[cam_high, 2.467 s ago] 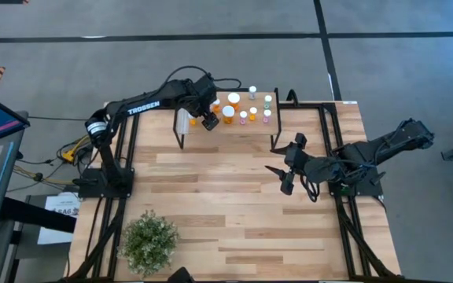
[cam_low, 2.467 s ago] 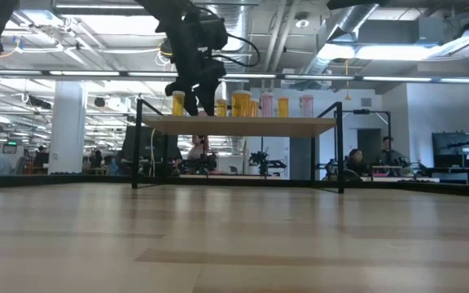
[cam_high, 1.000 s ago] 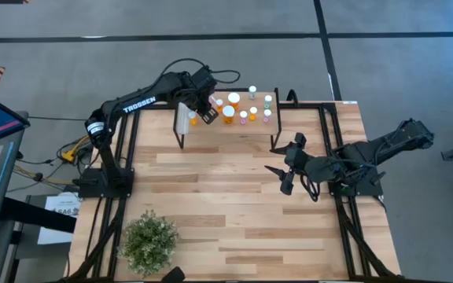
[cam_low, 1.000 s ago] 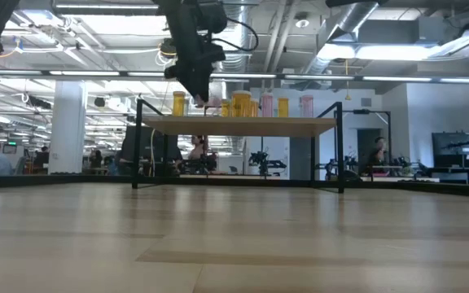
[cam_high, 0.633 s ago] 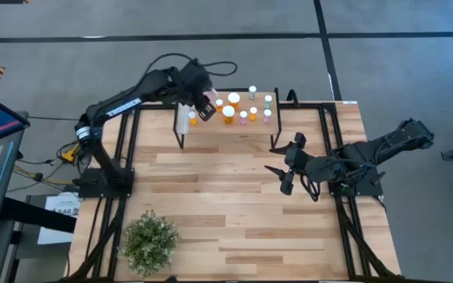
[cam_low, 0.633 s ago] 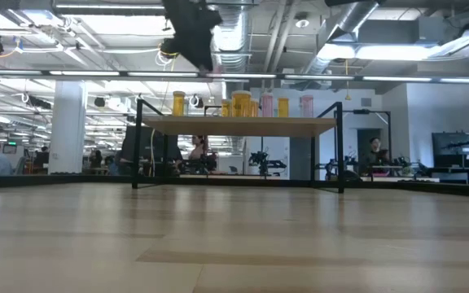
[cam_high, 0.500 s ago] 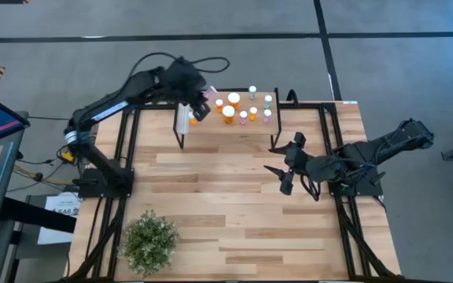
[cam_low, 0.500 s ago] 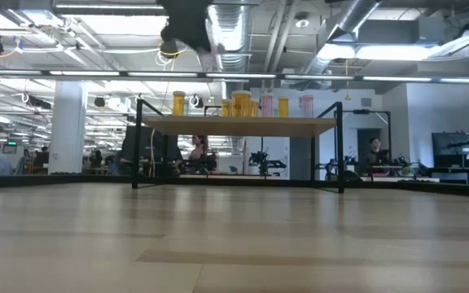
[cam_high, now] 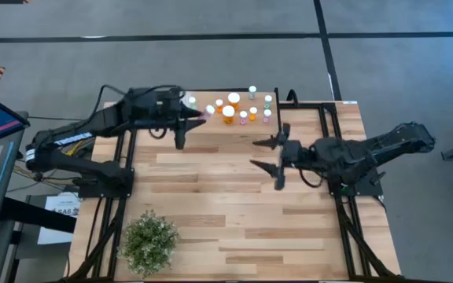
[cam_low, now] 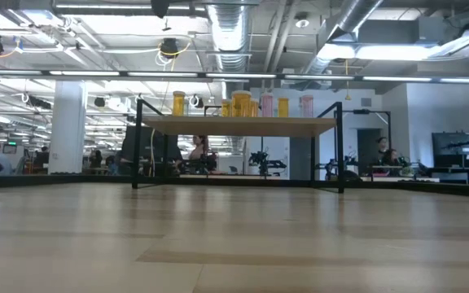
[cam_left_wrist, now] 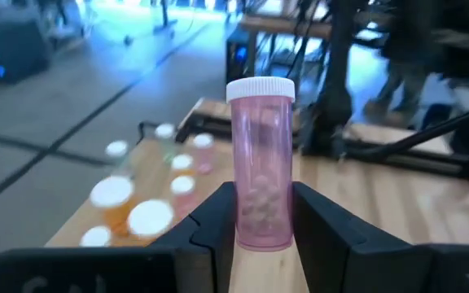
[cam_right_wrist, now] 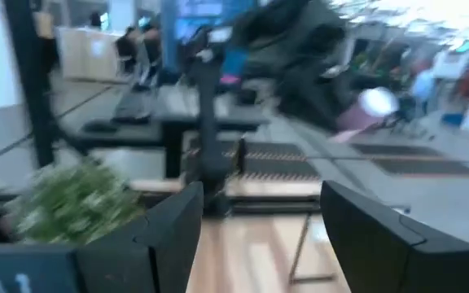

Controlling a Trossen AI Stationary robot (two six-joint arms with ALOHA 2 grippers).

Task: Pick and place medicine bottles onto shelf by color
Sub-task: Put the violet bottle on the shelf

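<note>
L end effector [cam_left_wrist: 260, 213] closed on a pink bottle [cam_left_wrist: 260, 163], gripped low on the body, white cap up, bottle upright. Prob held that way so it can be set down standing. High view puts it over the shelf's [cam_high: 211, 118] left end, raised above the plank.

Other bottles [cam_high: 238, 106] stand upright on the shelf, white caps up: orange ones toward the left and middle, pink and teal toward the right. Low view shows same row, orange then pink [cam_low: 306, 106]. Judging by that, the held pink one belongs at the right end w/ its colour group.

R end effector [cam_high: 272, 157] over mid-bench, fingers spread wide, holding nothing; pointed toward the left arm, maybe for a handover, can't say.

Plant [cam_high: 149, 240] at near-left bench corner.

Writing: none legible on bottles; "TROSSEN" on left arm.
</note>
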